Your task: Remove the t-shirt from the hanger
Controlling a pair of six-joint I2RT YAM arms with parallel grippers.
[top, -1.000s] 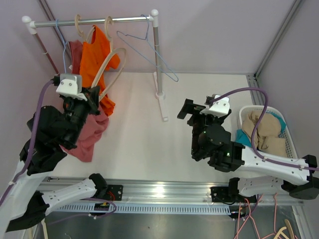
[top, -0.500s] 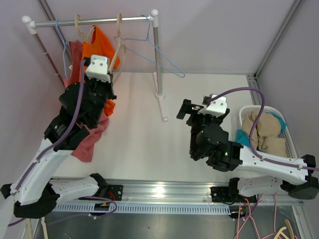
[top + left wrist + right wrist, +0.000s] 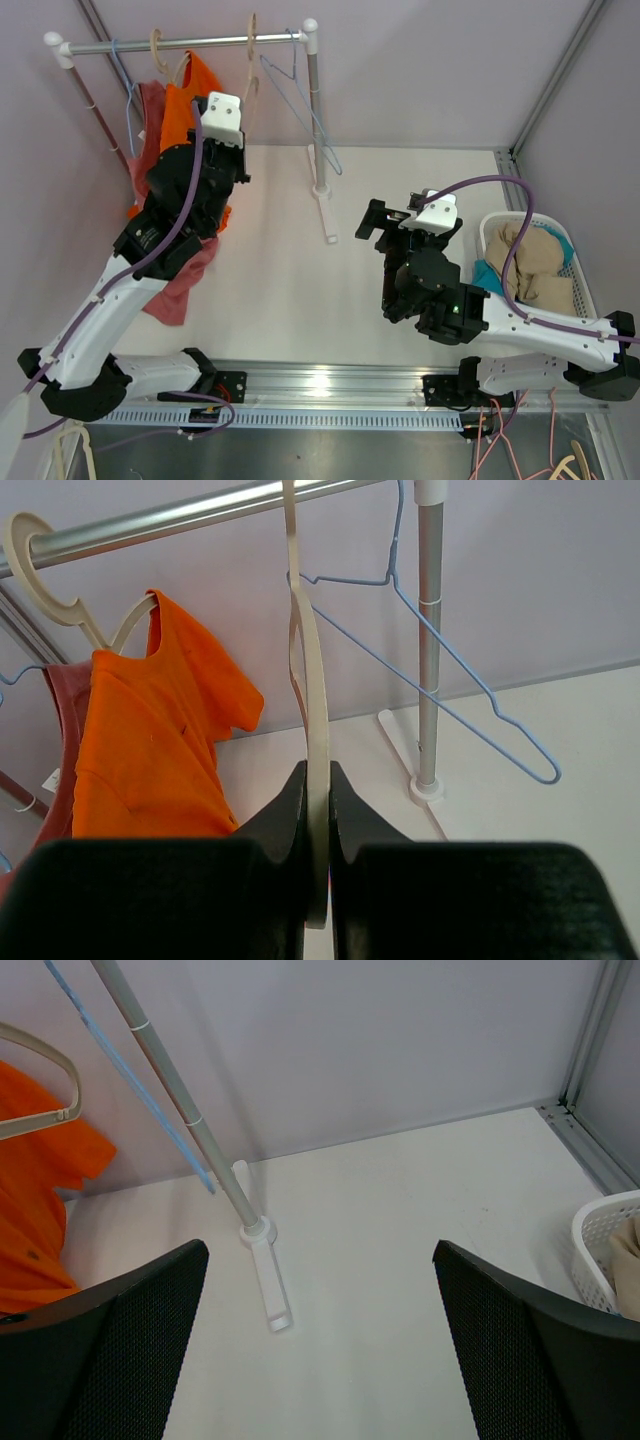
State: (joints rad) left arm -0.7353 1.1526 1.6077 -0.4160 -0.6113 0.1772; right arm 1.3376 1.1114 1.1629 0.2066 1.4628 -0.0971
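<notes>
Already by the rail, the left arm has moved a little to the right along it, carrying the cream hanger (image 3: pixel 318 710) with it; the right arm has hardly stirred.

The left pincer (image 3: pixel 315 780) is clamped on that hanger's lower bar, black fingers pressed flat against either face. It is a smooth, thick, bare hanger seen edge-on, its long axis running almost straight up from the jaws to the rail.

Left of the pincer the orange t-shirt (image 3: pixel 150 750) hangs limp on a second cream hanger (image 3: pixel 40 570), neck uppermost, body dropping straight down, one short sleeve jutting toward the pincer. To the right a thin blue wire hanger (image 3: pixel 370 638) slants across the grey upright post (image 3: pixel 428 630), crowding that end of the rail.

Behind and below the pincer, by the arm's forearm, hangs a pink-red cloth (image 3: pixel 185 275).

The right pincer (image 3: pixel 318 1250) is spread wide with nothing between its textured pads, over the matte white table (image 3: pixel 400 1210); a white mesh basket (image 3: pixel 600 1250) sits to its right.
</notes>
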